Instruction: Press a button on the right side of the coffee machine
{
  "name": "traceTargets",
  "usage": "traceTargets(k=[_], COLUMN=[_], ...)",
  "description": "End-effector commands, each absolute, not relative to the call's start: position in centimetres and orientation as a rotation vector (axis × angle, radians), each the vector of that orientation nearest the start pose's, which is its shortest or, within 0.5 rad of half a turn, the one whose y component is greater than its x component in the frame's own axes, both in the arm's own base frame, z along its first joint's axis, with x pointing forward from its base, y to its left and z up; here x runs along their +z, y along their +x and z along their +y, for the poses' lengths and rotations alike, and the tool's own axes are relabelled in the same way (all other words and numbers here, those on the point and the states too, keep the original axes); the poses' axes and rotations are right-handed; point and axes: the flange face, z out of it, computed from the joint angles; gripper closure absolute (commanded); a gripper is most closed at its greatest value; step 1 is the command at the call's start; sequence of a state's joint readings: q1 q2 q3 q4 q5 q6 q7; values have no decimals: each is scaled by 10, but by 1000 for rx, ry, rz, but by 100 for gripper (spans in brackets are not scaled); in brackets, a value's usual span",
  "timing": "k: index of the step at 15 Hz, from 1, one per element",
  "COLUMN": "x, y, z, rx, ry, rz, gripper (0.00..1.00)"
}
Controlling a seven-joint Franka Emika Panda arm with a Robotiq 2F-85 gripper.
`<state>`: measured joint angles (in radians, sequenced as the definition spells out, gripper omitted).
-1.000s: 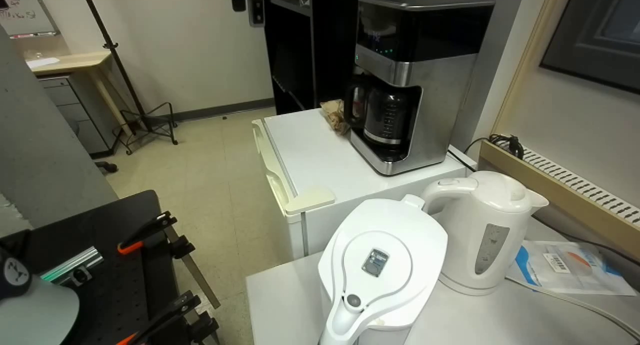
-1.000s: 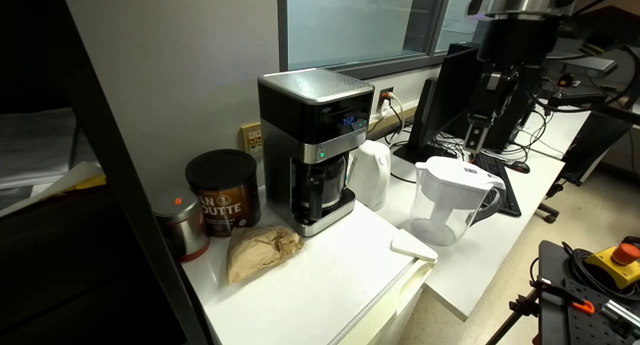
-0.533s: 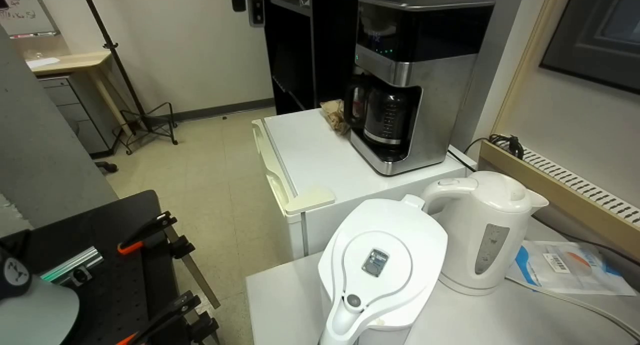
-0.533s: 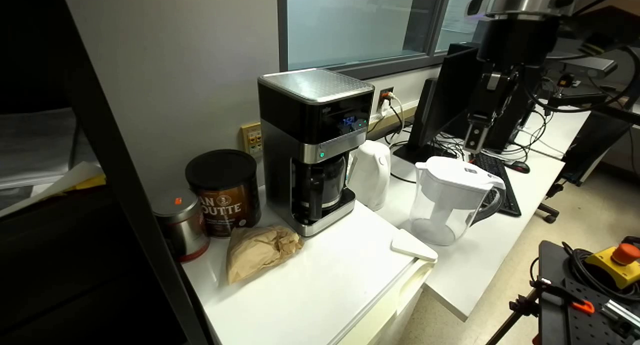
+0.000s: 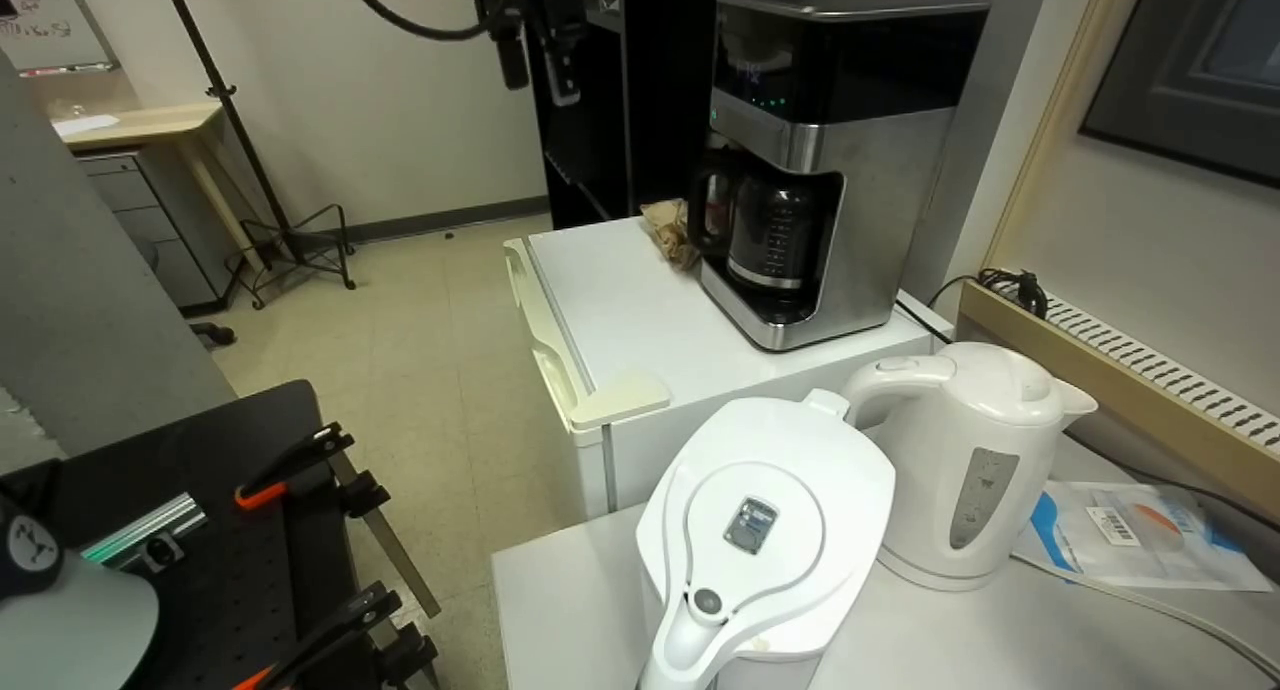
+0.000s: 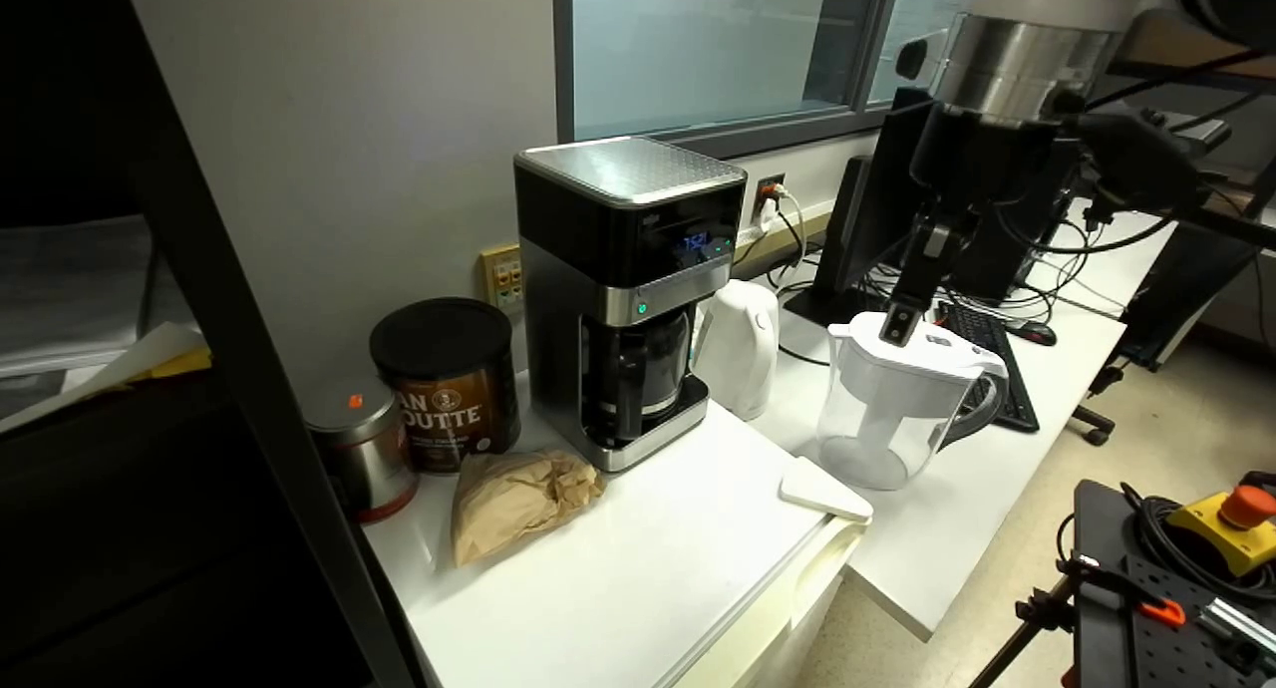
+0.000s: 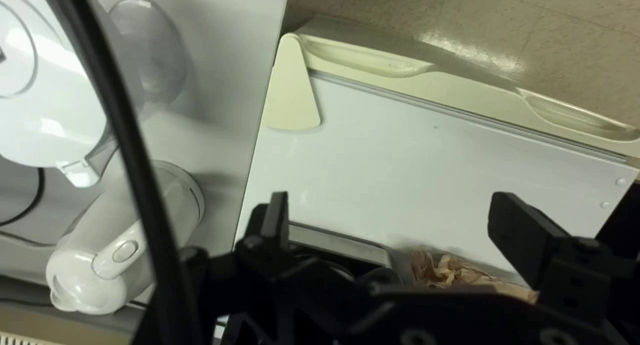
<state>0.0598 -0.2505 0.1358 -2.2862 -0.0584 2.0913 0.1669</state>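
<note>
Gripper [image 7: 389, 210], spread wide, hides much of the coffee machine [image 7: 340, 244] in the wrist view

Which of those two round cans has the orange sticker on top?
The smaller, silvery can: in an exterior view, an orange sticker shows on its top. The bigger brown can beside it has a plain black lid.

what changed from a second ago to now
In both exterior views, the end effector has moved lower and toward the coffee machine; it is open and holds nothing. The coffee machine, white kettle, water pitcher and paper bag stayed where they were.
</note>
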Motion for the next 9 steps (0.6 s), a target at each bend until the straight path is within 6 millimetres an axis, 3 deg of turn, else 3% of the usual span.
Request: traceTargets(k=[1, 4, 9], x=[439, 429, 422], y=[462, 460, 467], z=[109, 118, 123], rx=[-293, -457, -739], ry=[-3281, -3317, -3353], rz=[-226, -310, -352], gripper=[24, 40, 80])
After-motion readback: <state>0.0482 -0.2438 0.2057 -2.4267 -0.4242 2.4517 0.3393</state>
